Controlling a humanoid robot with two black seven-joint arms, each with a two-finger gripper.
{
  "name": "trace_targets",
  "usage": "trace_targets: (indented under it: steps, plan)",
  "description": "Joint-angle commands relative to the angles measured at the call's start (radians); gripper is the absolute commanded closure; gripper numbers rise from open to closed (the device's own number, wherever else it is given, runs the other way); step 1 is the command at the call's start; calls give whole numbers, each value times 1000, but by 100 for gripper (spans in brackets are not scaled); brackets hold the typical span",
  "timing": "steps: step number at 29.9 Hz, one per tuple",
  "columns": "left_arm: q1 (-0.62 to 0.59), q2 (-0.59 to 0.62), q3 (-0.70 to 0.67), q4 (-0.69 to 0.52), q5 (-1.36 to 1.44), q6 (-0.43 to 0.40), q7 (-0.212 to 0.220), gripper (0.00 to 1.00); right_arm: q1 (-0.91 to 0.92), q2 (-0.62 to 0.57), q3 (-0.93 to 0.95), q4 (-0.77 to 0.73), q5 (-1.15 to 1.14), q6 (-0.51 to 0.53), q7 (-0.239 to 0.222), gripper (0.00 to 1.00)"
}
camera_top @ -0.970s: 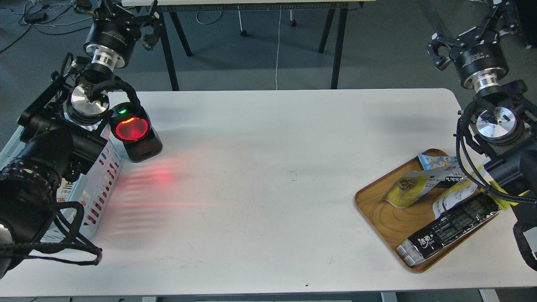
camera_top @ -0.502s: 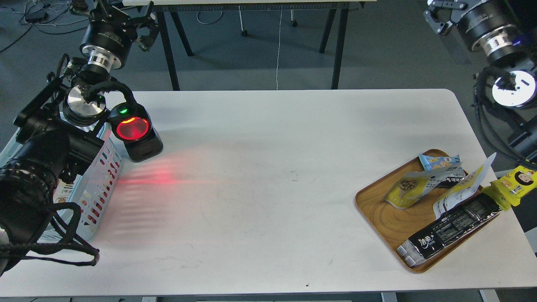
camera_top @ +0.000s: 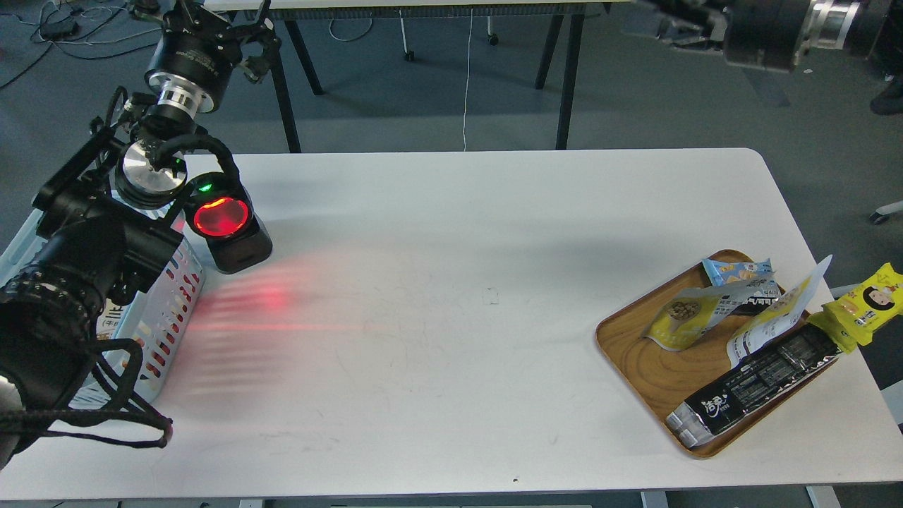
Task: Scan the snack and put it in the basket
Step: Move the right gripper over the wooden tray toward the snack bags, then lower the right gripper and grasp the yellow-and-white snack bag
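The snack (camera_top: pixel 688 314), a white-grey pouch with a yellow panel and a round picture of tan balls, lies in the wooden tray (camera_top: pixel 652 367) at the right. The light blue basket (camera_top: pixel 169 310) stands at the table's left edge, mostly hidden behind my left arm. My left gripper (camera_top: pixel 215 25) is raised beyond the table's far left corner, its fingers spread and empty. My right gripper (camera_top: pixel 670 25) is high at the top right, far above the tray, blurred, with nothing seen in it.
A black scanner (camera_top: pixel 227 229) with a glowing red window stands next to the basket and throws red light on the table. The tray also holds a long black packet (camera_top: pixel 758 377), a small blue packet (camera_top: pixel 737 270) and another white pouch (camera_top: pixel 776 317). A yellow packet (camera_top: pixel 864 303) overhangs the right edge.
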Motion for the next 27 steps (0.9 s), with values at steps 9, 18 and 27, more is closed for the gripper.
trace_targets:
  steps: [9, 18, 27]
  plan:
    - [3, 0, 0, 0, 0, 0, -1, 1, 188, 25, -460, 266, -684, -119, 44, 12]
    - [9, 1, 0, 1, 1, 0, -1, 1, 65, 30, -542, 198, -926, -125, 44, 37]
    - [9, 0, 1, 3, 3, 0, 1, 1, 2, 57, -536, 82, -939, -127, 44, 67]
